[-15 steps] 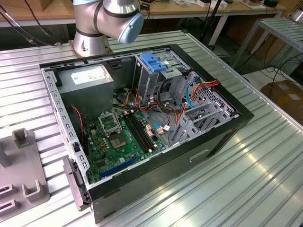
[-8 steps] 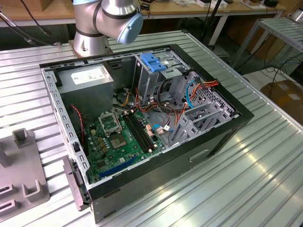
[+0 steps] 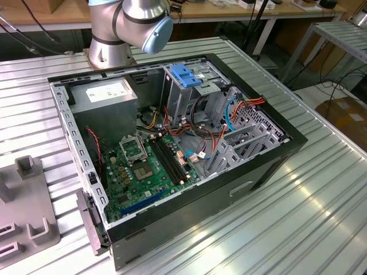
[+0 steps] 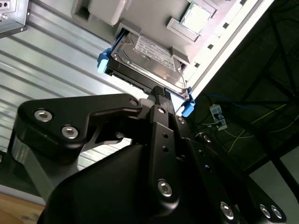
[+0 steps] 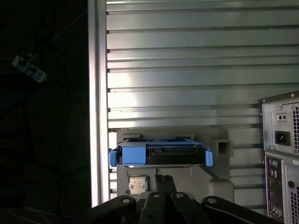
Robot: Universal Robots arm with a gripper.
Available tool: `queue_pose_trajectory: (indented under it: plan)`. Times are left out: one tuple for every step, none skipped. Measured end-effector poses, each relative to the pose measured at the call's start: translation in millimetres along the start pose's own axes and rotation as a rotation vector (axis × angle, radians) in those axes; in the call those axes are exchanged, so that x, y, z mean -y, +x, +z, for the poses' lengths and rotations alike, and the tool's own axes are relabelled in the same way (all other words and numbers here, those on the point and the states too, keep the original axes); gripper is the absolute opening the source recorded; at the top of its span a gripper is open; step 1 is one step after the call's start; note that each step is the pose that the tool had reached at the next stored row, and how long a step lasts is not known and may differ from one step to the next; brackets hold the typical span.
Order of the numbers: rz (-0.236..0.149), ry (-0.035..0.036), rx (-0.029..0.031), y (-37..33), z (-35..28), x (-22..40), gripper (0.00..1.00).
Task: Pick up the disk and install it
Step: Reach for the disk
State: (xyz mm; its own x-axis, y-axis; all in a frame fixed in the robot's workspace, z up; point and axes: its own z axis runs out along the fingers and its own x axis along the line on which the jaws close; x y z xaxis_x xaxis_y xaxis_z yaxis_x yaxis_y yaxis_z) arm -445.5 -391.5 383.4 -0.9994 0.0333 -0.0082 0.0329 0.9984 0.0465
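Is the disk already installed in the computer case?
No, in the first wrist view the disk rests on a grey holder on the slatted table, outside the computer case.

Disk sat raised on grey fixture. Beyond disk, slatted table lay open. Computer case stood off one side of disk; table edge close on other.

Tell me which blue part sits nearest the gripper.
The blue rail framing the disk, on the grey fixture directly ahead of the gripper; the blue latch sits atop the drive cage in the open case.
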Motion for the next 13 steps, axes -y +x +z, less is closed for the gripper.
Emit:
queue_pose_trajectory:
  plan:
    - [0.0, 0.0, 0.0, 0.1, 0.0, 0.1, 0.1]
    - [0.0, 0.0, 0.0, 0.1, 0.0, 0.0, 0.1]
    - [0.0, 0.0, 0.0, 0.1, 0.0, 0.0, 0.1]
    - [0.0, 0.0, 0.0, 0.1, 0.0, 0.0, 0.1]
    - [0.0, 0.0001, 0.0, 0.1, 0.0, 0.0, 0.1]
    - [0.0, 0.0, 0.0, 0.1, 0.0, 0.0, 0.1]
    - [0.0, 0.0, 0.0, 0.2, 0.0, 0.1, 0.1]
    - [0.0, 0.0, 0.0, 0.4, 0.0, 0.1, 0.1]
    - [0.0, 0.0, 0.0, 0.7, 0.0, 0.1, 0.1]
    - [0.0, 0.0, 0.0001, 1.2, 0.1, 0.1, 0.1]
    - [0.0, 0.0001, -0.0001, 1.9, 0.0, 0.1, 0.1]
    - [0.0, 0.0, 0.0, 3.5, 0.0, 0.2, 0.1]
    - [0.0, 0.0, 0.0, 5.8, 0.0, 0.2, 0.1]
